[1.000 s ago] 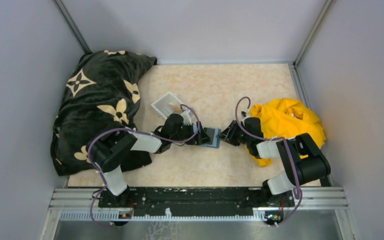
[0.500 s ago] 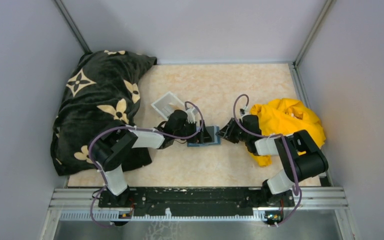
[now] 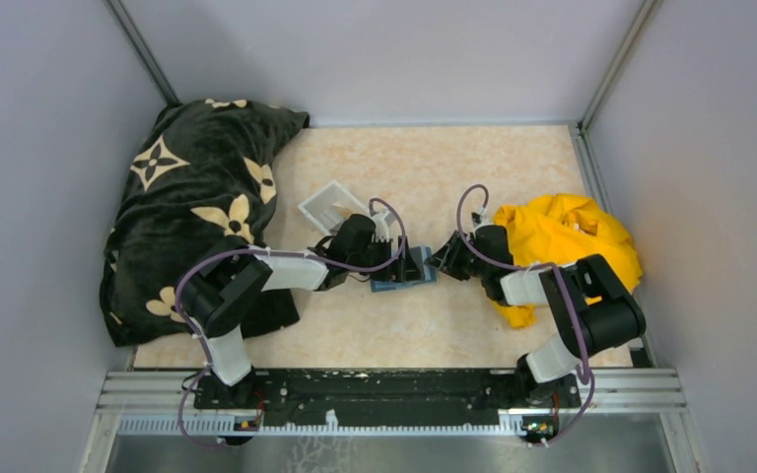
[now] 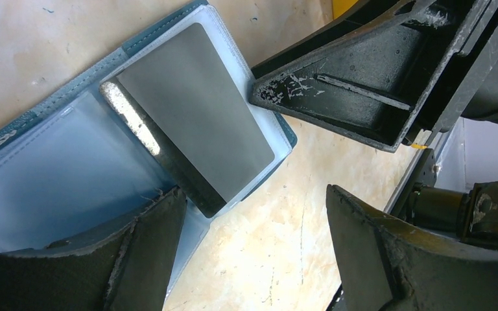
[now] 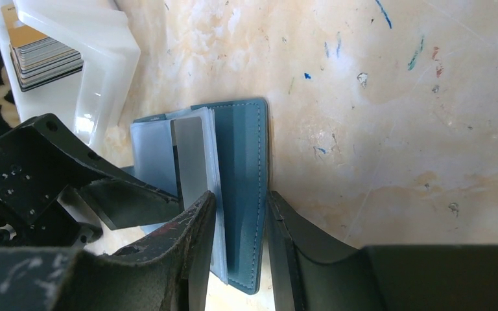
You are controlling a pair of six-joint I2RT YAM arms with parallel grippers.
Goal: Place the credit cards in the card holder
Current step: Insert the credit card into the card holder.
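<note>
Beside white tray (image 5: 104,39), right pincer (image 5: 241,201) partly open at card holder's edge, left pincer (image 4: 253,194) spread wide, empty, yellow cloth (image 3: 567,236) nearby.

Two black-and-white arms (image 3: 286,276) with looping purple cables (image 3: 475,188) (matte black jaws, scuffed and white-flecked)

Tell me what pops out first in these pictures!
A big black blanket with cream flowers fills the far left, and a bright yellow cloth sits bunched on the right. In the middle, between both arms, lies an open teal wallet with a grey card tucked inside.
</note>
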